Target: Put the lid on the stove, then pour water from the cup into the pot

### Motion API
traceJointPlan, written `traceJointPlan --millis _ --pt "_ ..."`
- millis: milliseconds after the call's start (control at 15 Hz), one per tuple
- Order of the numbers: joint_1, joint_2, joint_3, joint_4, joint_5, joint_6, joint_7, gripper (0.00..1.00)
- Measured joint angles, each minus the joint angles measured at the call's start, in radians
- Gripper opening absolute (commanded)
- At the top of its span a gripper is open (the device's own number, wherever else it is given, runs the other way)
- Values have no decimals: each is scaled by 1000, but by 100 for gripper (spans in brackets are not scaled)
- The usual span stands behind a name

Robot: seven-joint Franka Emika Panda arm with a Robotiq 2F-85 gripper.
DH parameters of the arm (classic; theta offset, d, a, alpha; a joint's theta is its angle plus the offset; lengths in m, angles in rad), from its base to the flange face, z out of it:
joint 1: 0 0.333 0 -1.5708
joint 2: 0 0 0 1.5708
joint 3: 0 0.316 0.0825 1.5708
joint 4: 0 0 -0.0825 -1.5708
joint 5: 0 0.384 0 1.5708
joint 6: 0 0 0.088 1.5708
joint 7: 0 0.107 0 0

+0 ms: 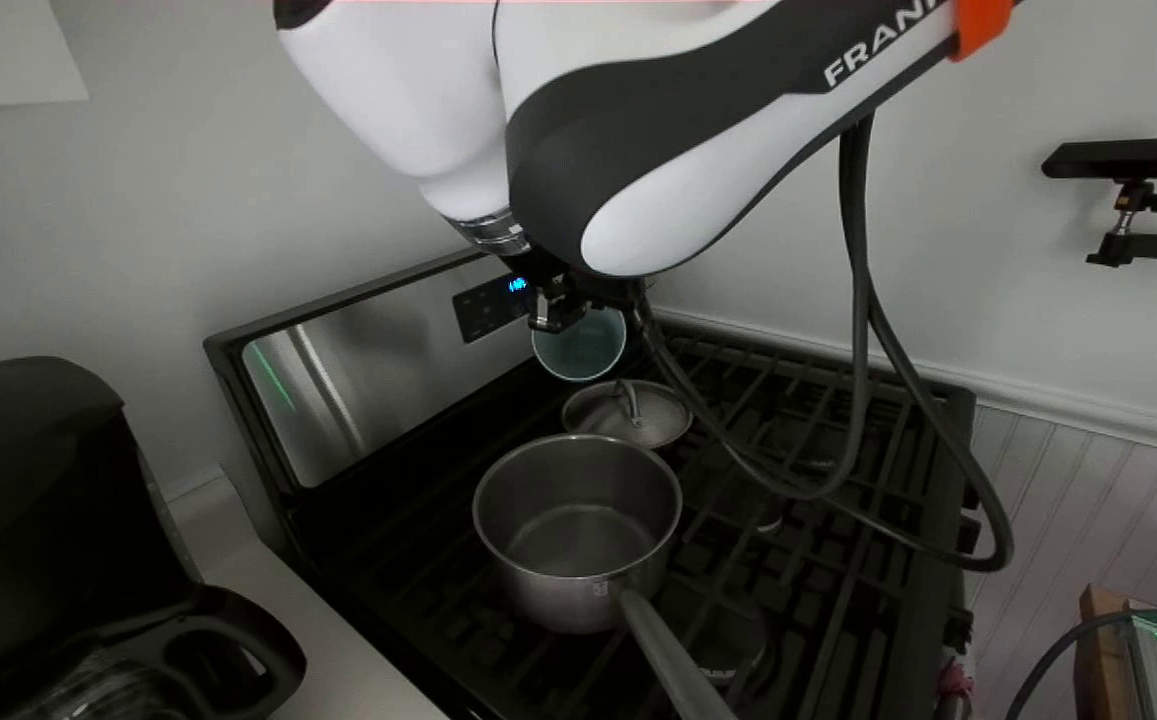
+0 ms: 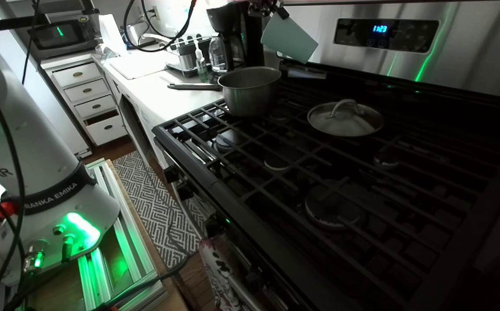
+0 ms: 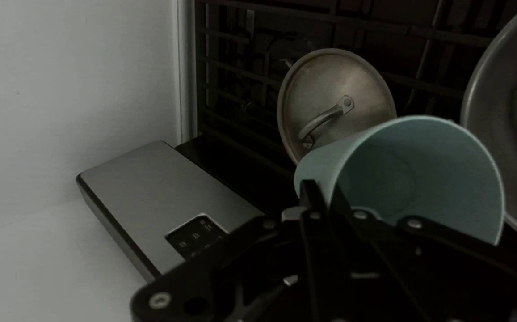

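The lid [image 1: 603, 412] lies knob-up on the black grates of the stove [image 2: 483, 54], just behind the pot [image 1: 573, 605]; it also shows in the wrist view [image 3: 329, 80]. The steel pot stands upright and uncovered on the grates; it appears in an exterior view [image 2: 250, 97]. My gripper [image 3: 323, 191] is shut on the wall of the pale bluish cup [image 3: 428, 179] at its rim. The cup is held tilted in the air near the back panel, above the lid and pot level, seen in both exterior views [image 1: 583, 350] [image 2: 291, 39]. I cannot tell whether it holds water.
A black coffee maker [image 1: 38, 520] stands on the counter [image 2: 146, 93] beside the stove. The raised back panel [image 1: 368, 380] is close to the gripper. The arm's cable [image 1: 858, 300] hangs in a loop over the grates. The pot handle [image 1: 673, 660] sticks out past the grates.
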Motion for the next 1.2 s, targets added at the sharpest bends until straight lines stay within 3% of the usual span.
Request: traceJointPlan --millis 1200 --pt "56 29 36 -8 -119 -97 362 1"
